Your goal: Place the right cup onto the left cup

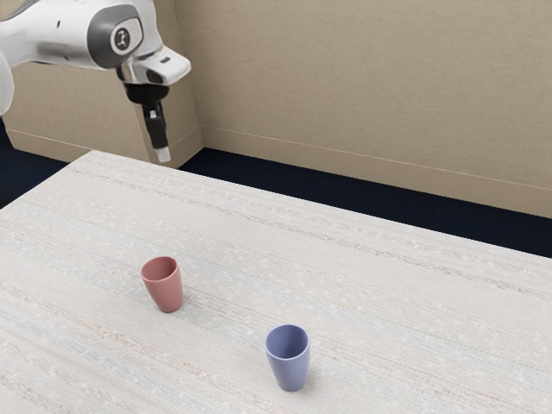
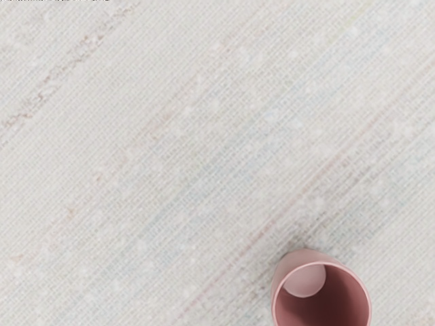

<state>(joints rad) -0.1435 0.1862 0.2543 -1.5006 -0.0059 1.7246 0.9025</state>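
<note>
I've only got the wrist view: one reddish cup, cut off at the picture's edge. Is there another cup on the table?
Observer: Yes, a blue cup stands upright on the table.
Operator: Is it touching the reddish one?
Observer: No, a stretch of bare tabletop separates it from the reddish cup.
Operator: And how high is the gripper?
Observer: In the exterior view the gripper hangs well above the level of both cups' rims.

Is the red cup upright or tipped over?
Upright: the red cup stands on its narrow base on the table, its open rim facing up.
</note>
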